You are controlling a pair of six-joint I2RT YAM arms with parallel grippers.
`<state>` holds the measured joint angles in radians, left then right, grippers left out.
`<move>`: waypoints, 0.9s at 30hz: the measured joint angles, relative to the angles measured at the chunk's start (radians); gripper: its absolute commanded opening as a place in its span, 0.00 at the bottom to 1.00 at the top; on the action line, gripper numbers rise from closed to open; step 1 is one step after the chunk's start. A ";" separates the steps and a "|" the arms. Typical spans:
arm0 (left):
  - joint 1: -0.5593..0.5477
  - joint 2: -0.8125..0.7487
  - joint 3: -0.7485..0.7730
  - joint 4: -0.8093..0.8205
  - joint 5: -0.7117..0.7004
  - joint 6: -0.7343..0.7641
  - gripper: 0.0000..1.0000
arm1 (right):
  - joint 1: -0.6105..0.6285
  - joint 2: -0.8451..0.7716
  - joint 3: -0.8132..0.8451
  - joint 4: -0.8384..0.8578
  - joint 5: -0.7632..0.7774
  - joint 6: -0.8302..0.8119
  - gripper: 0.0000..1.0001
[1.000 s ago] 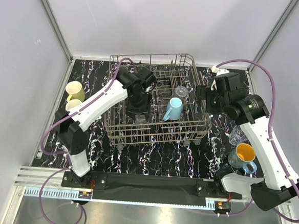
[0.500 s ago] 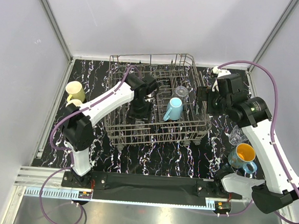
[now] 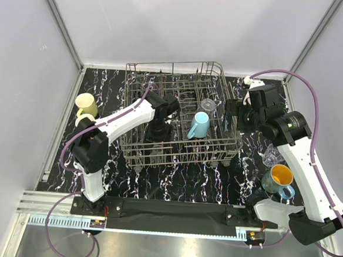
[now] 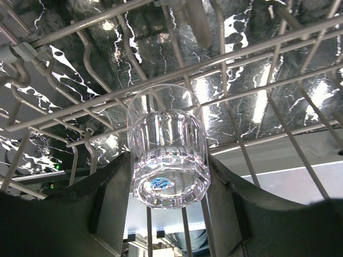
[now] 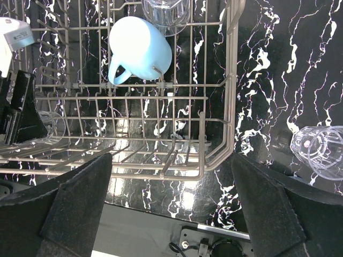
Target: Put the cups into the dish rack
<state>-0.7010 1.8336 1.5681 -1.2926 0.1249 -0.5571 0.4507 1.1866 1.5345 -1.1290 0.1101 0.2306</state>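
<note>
A small clear glass [image 4: 169,150] is held by the left gripper [image 4: 169,195] inside the big grey wire dish rack [image 3: 178,155], with a light blue mug [image 3: 199,124] at its 3 o'clock, while the right gripper [image 5: 171,203] is spread wide at the rack's 3 o'clock edge.

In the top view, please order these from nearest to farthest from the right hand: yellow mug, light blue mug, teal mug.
1. Light blue mug, in the dish rack, beside the right hand.
2. Teal mug, on the table, near right corner.
3. Yellow mug, far left edge.
</note>
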 measured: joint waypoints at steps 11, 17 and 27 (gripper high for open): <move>-0.001 -0.023 -0.058 0.008 -0.017 0.003 0.47 | 0.000 0.000 0.000 0.002 -0.008 0.000 1.00; -0.002 -0.032 -0.082 0.010 -0.035 0.003 0.67 | 0.000 0.000 0.000 0.002 -0.023 -0.001 1.00; -0.002 -0.068 -0.088 0.010 -0.073 0.000 0.89 | 0.000 0.016 0.000 0.002 -0.025 -0.001 1.00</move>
<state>-0.7025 1.7657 1.4799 -1.2831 0.0517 -0.5575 0.4507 1.2026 1.5349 -1.1275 0.0849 0.2295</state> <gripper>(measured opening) 0.869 0.994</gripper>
